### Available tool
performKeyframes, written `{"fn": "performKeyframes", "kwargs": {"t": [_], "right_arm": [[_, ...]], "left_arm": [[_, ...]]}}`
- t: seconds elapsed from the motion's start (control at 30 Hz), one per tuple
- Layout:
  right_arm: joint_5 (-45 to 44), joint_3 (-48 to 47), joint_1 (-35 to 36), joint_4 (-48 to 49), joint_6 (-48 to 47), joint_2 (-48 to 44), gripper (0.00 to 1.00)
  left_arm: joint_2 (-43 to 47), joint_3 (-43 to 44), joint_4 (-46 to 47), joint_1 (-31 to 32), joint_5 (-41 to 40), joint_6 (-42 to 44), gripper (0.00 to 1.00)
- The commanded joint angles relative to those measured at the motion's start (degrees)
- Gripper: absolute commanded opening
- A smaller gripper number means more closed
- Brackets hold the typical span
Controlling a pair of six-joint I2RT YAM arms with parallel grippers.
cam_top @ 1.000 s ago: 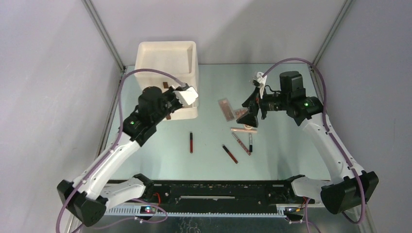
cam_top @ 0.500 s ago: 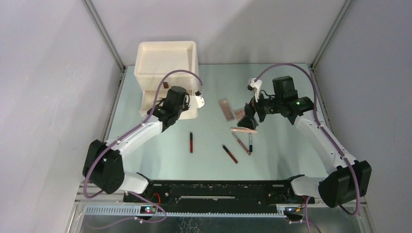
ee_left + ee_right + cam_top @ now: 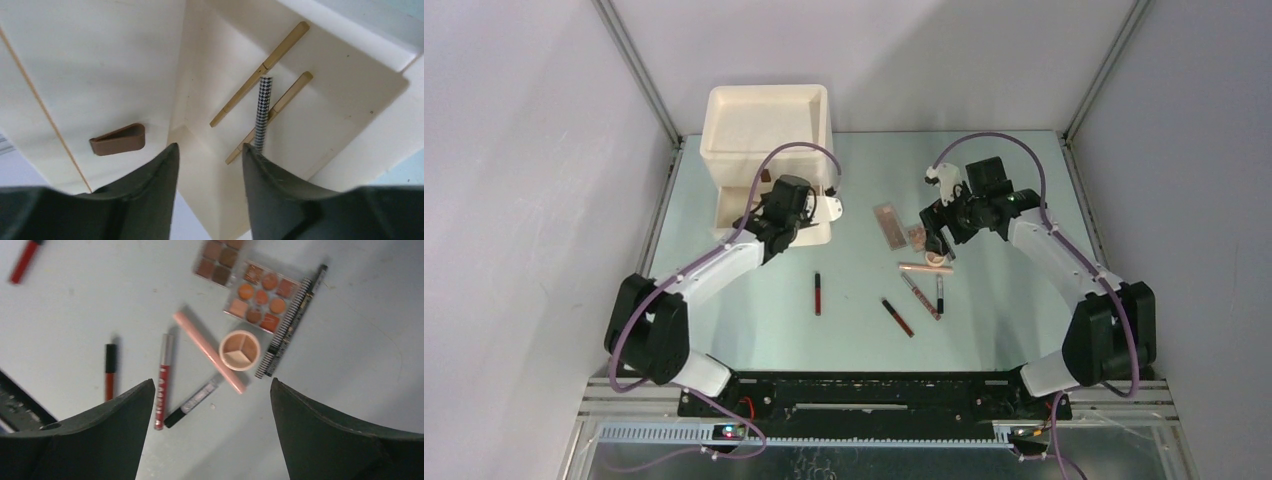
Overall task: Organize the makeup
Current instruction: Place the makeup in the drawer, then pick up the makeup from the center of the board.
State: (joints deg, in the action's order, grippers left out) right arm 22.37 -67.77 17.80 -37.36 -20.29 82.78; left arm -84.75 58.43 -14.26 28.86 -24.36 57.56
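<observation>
My left gripper [image 3: 207,147] hangs open over the pulled-out drawer [image 3: 345,105] of the cream box [image 3: 764,120], with nothing between its fingers. In the drawer lie two tan pencils [image 3: 260,70] and a houndstooth pencil [image 3: 262,110], whose near end is beside my right fingertip. My right gripper [image 3: 212,382] is wide open above the loose makeup: two palettes [image 3: 262,295], a round compact [image 3: 240,350], a pink tube [image 3: 210,352], a houndstooth pencil [image 3: 290,325], a red tube [image 3: 162,382] and a black-and-silver tube [image 3: 195,399]. It touches none of them.
A brown drawer handle [image 3: 117,140] shows on the box front. Two more red tubes [image 3: 818,293] [image 3: 897,316] lie apart on the pale green table [image 3: 1004,320], nearer the arm bases. Grey walls and metal posts close in the table.
My left arm swung down over the open drawer and its jaws opened, leaving the houndstooth pencil lying in the drawer. My right gripper moved in over the makeup cluster.
</observation>
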Motion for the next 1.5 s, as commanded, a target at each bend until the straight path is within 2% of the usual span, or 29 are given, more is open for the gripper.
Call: {"fn": "performKeyframes", "kwargs": {"t": [0.0,0.17,0.33,0.6,0.8,1.13,1.47], "right_arm": [[-8.9,-1.9,-1.5,0.4,1.2,3.8,0.92],[-13.9,-3.3,-2.8,-0.7,-0.1,8.9,0.75],[-16.7,-5.7,-2.8,-1.7,-0.3,13.7,0.61],[-17.7,-11.7,-2.8,-4.7,-0.8,22.2,0.55],[-16.4,-16.8,-2.8,-7.2,-0.7,28.2,0.51],[-16.2,-21.9,-3.0,-9.2,-1.0,33.7,0.46],[-16.2,-22.1,-3.5,-9.3,-1.4,35.6,0.41]], "left_arm": [[4.2,2.9,-1.5,-0.3,1.9,-1.7,0.59],[10.9,2.5,-3.6,-0.5,5.8,-5.0,0.73],[19.8,1.4,-5.7,-0.6,11.0,-10.4,0.81],[31.9,-3.8,-5.0,-0.6,15.0,-14.8,0.86],[37.4,-7.4,-4.0,-0.6,15.8,-16.0,0.89],[40.8,-10.0,-3.1,-0.6,16.3,-17.7,0.91],[41.1,-9.8,-3.1,-0.6,16.5,-17.7,0.92]]}}
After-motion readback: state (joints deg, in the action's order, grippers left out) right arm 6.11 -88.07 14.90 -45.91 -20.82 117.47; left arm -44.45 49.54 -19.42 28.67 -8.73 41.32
